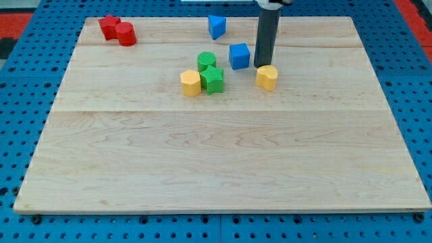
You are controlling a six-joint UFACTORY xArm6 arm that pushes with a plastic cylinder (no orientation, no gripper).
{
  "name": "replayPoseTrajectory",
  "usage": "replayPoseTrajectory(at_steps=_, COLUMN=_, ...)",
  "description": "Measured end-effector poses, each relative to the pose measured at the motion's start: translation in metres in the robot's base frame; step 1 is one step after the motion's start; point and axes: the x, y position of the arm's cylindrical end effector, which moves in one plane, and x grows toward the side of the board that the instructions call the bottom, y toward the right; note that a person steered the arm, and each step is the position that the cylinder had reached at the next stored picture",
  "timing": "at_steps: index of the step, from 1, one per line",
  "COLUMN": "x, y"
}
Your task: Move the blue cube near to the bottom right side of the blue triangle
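The blue cube (239, 56) sits on the wooden board in the upper middle of the view. The blue triangle (216, 26) lies above and to the left of it, near the board's top edge, with a gap between them. My tip (261, 65) stands just to the right of the blue cube, a small gap apart, and right behind a yellow block (267, 77).
A green round block (206, 61) and a green star-like block (212, 79) sit left of the cube, with a yellow block (191, 83) beside them. Two red blocks (117, 30) lie at the top left. The board (216, 162) rests on a blue pegboard.
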Motion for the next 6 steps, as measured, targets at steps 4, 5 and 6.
replayPoseTrajectory(at_steps=4, x=0.025, y=-0.038)
replayPoseTrajectory(at_steps=5, x=0.000, y=-0.064)
replayPoseTrajectory(at_steps=6, x=-0.026, y=-0.083)
